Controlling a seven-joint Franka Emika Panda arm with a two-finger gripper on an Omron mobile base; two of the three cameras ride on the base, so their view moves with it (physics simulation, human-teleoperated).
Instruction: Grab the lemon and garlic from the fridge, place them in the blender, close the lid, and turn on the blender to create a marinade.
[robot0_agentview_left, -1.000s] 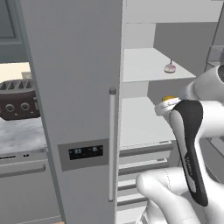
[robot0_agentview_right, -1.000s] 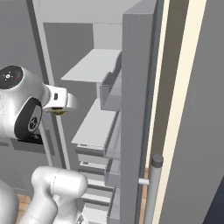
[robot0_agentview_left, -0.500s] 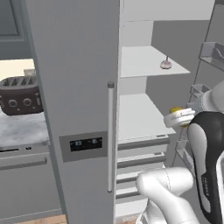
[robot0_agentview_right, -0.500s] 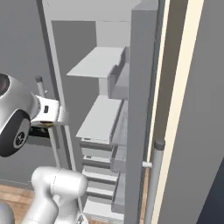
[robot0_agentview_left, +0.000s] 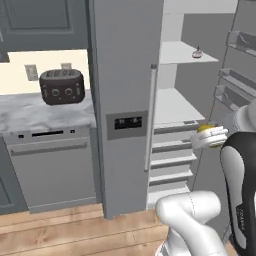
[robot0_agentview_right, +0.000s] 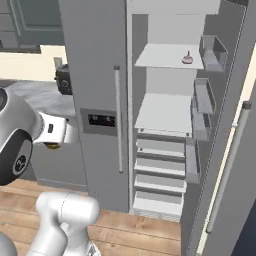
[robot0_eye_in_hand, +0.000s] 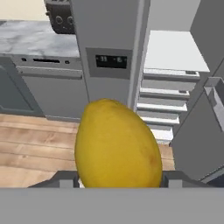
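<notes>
- The lemon (robot0_eye_in_hand: 117, 144) sits between the two fingertips of the tool (robot0_eye_in_hand: 118, 178), which is closed on its flanks. In the hand view it fills the centre, with one dark fingertip at each side of its lower half. The grip spans the fruit's width, which is judged to keep a round body from rolling out during transport.
- In the left base view the lemon (robot0_agentview_left: 205, 129) shows as a yellow cap above the white tool (robot0_agentview_left: 210, 138), out in the open and clear of the shelves. It is carried in the air, not resting on any shelf or tabletop.
- The fridge (robot0_agentview_left: 127, 75) stands with its right-hand compartment open. The white shelves (robot0_agentview_right: 167, 112) are exposed, and the door (robot0_agentview_right: 225, 150) is swung wide, leaving an unobstructed path out of the compartment.
- A small object (robot0_agentview_right: 188, 58) remains near the right edge of the upper shelf. It is too small to identify with certainty; it may be the garlic.
- The toaster (robot0_agentview_left: 61, 86) stands on the tabletop (robot0_agentview_left: 35, 111), left of the fridge and against the back edge.
- Judged stage: the lemon is retrieved and awaits delivery to the blender; the garlic step is not yet done.
</notes>
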